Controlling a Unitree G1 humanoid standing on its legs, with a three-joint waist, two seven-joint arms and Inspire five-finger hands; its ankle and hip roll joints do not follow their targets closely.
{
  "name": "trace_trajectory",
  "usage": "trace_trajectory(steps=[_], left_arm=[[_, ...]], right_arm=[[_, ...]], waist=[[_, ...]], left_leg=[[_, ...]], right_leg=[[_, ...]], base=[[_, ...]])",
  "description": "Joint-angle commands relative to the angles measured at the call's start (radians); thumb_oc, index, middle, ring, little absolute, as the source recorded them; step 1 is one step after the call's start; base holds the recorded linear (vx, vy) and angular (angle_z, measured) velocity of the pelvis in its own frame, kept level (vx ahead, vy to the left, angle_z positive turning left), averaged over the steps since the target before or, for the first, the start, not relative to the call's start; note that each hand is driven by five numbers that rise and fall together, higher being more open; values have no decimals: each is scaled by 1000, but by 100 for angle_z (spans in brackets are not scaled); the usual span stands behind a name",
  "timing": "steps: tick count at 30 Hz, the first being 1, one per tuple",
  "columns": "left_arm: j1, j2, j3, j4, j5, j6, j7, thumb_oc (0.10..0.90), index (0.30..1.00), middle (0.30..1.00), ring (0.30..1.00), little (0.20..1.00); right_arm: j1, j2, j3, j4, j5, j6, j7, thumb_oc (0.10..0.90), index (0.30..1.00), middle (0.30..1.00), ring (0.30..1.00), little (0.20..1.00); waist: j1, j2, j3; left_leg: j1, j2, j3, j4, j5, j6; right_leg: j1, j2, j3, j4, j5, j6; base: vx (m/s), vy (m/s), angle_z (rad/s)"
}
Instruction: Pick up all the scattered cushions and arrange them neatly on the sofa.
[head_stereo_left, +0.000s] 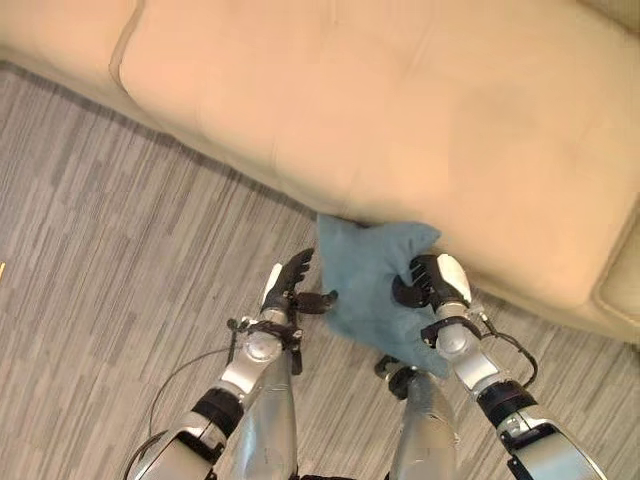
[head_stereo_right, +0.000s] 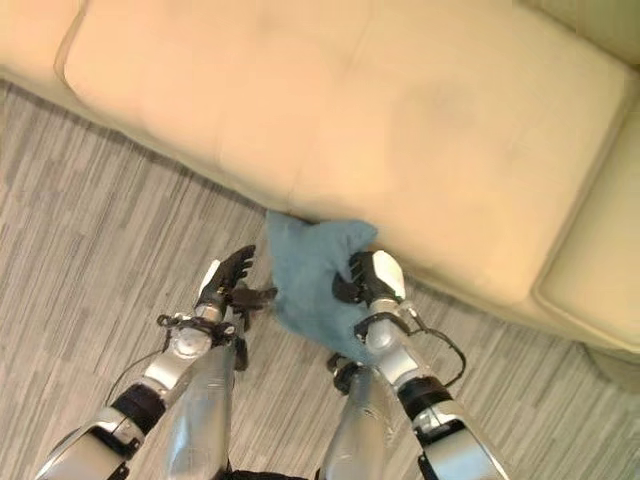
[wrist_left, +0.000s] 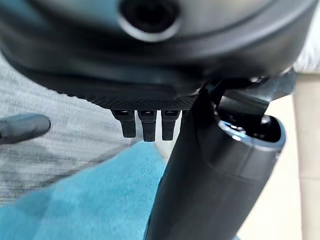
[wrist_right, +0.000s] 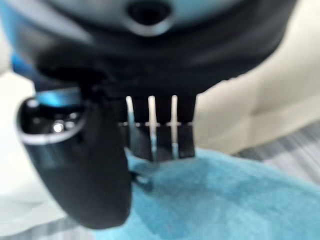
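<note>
The sofa (head_stereo_left: 400, 110) runs across the far side of the floor (head_stereo_left: 90, 250). A cushion (head_stereo_left: 372, 290) is in front of the sofa, between the two hands. Its far corner touches the sofa's front edge. The left hand (head_stereo_left: 292, 285) is just beside the cushion on its left side, with its thumb reaching toward the cushion's edge. The right hand (head_stereo_left: 432, 282) is on the cushion's right side, with its fingers curled onto it. The floor lies below the cushion and spreads out to the left of both hands.

Soft even light — wrist views blurry, prob. too close.
</note>
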Motion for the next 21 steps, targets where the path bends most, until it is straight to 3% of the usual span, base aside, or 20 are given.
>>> trace_trajectory(steps=[1, 3, 5, 6, 10, 12, 14, 15, 17, 21], left_arm=[[54, -20, -15, -80, -2, -42, -26, 800, 900, 900, 900, 900], [93, -3, 26, -115, 9, -39, -18, 800, 900, 900, 900, 900], [136, 8, 75, -134, 15, -26, -6, 800, 900, 900, 900, 900], [140, 9, 76, -137, 16, -24, -6, 800, 900, 900, 900, 900], [199, -2, 148, -96, -52, -20, -4, 800, 900, 900, 900, 900], [194, -20, 153, -44, -54, -15, 0, 800, 900, 900, 900, 900], [170, -76, 191, 146, -115, -1, 19, 800, 900, 900, 900, 900], [168, -77, 191, 148, -115, -2, 19, 800, 900, 900, 900, 900], [154, -120, 210, 301, -110, 37, 45, 800, 900, 900, 900, 900], [160, -139, 210, 363, -115, 37, 56, 800, 900, 900, 900, 900]], right_arm=[[-1, -23, -33, -160, -18, -117, 5, 400, 300, 300, 300, 300], [14, -8, -29, -204, -14, -125, 32, 400, 300, 300, 300, 300], [2, 10, -30, -236, -13, -127, 44, 400, 300, 300, 300, 300], [4, 11, -28, -238, -13, -126, 44, 400, 300, 300, 300, 300], [-12, 58, -19, -297, 38, -136, 80, 400, 300, 300, 300, 300], [-33, 71, -14, -280, 41, -142, 75, 400, 300, 300, 300, 300], [-81, 109, 13, -306, 40, -140, 73, 400, 300, 300, 300, 300], [-81, 109, 13, -307, 40, -140, 73, 400, 300, 300, 300, 300], [-108, 115, 14, -346, 50, -138, 68, 400, 300, 300, 300, 300], [-166, 134, 18, -381, 74, -130, 42, 400, 300, 300, 300, 300]], waist=[[40, 0, -216], [44, -6, -263], [57, -14, -323], [57, -14, -319], [69, -25, -405], [75, -26, -417], [71, -37, -464], [72, -37, -463], [65, -35, -484], [59, -30, -506]], left_leg=[[94, 33, -35, -33, -143, -35], [161, 38, -19, -74, -116, -33], [232, 41, -6, -98, -124, -35], [243, 42, -4, -103, -123, -35], [359, 42, 30, -157, -126, -39], [381, 42, 35, -167, -128, -40], [433, 45, 63, -180, -139, -41], [435, 45, 64, -181, -138, -42], [455, 46, 77, -189, -139, -41], [478, 45, 99, -191, -146, -41]], right_leg=[[99, 23, 27, -87, -48, 51], [163, 31, -2, -134, -22, 45], [228, 47, -11, -171, -22, 47], [238, 49, -11, -177, -20, 48], [328, 78, -13, -223, -19, 51], [344, 82, -13, -231, -18, 51], [375, 96, 4, -247, -24, 49], [376, 96, 5, -247, -24, 49], [384, 97, 10, -256, -19, 50], [391, 101, 27, -266, -16, 49]], base=[[245, -3, -3], [122, 40, 2], [181, 38, 0], [173, 19, 0], [174, 35, -11], [64, 20, -11], [122, 22, -23], [146, 23, -31], [59, 13, -29], [41, 10, -22]])
